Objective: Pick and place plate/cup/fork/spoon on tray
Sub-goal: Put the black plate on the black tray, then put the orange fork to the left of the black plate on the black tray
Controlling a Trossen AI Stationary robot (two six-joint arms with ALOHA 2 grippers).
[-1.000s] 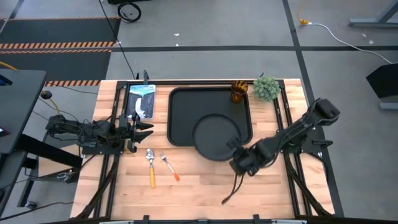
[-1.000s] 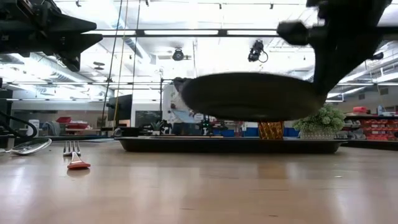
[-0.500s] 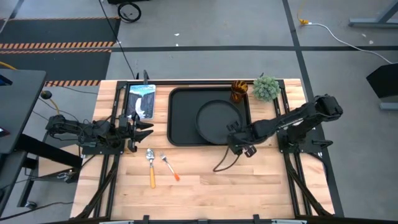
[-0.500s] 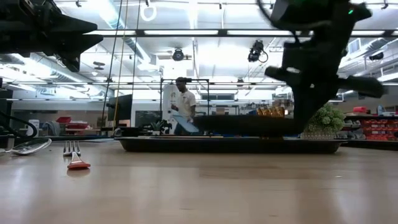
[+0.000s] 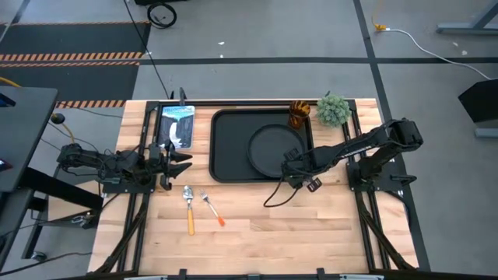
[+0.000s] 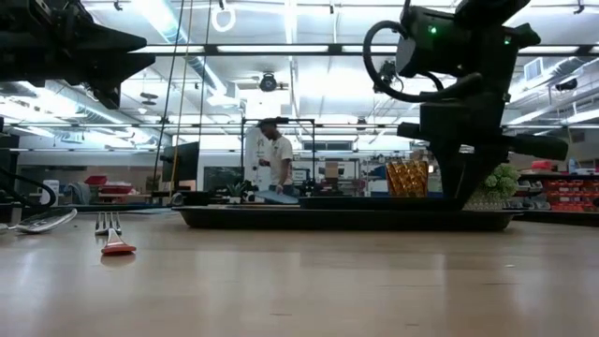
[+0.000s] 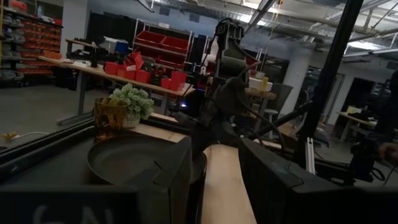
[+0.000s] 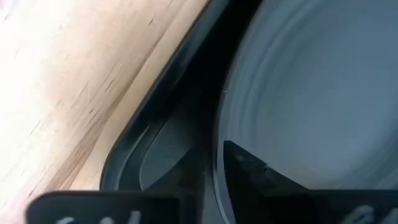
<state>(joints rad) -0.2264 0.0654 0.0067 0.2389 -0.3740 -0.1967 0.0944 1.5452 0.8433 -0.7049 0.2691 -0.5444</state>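
The black plate [image 5: 272,148] lies flat in the right half of the black tray [image 5: 229,144]; it also shows in the low view [image 6: 374,199]. My right gripper [image 5: 289,168] is low at the plate's near-right rim, starting to open. My left gripper [image 5: 185,159] waits open and empty left of the tray, above the table. The amber cup [image 5: 299,114] stands at the tray's far right corner. The spoon [image 5: 189,207] and the fork [image 5: 212,208] lie flat on the table, near of the tray's left end. My right gripper is letting go of the plate's near-right rim [image 8: 219,146], one finger [image 8: 252,168] over the plate's inside, the other outside the rim. The fingers come slanting down from the table's right-near side. The plate lies flat on the tray floor.
A green plant ball [image 5: 333,110] stands right of the cup, off the tray. A blue-white card [image 5: 177,126] lies at the far left. The tray's left half is bare. A cable [image 5: 276,196] loops in the air from my right gripper. A person shows in the room beyond [image 6: 274,154].
My right gripper has carried the plate from above the tray's near edge toward the far edge and down. The plate, held well above the tray before, now lies flat in the tray's right half.
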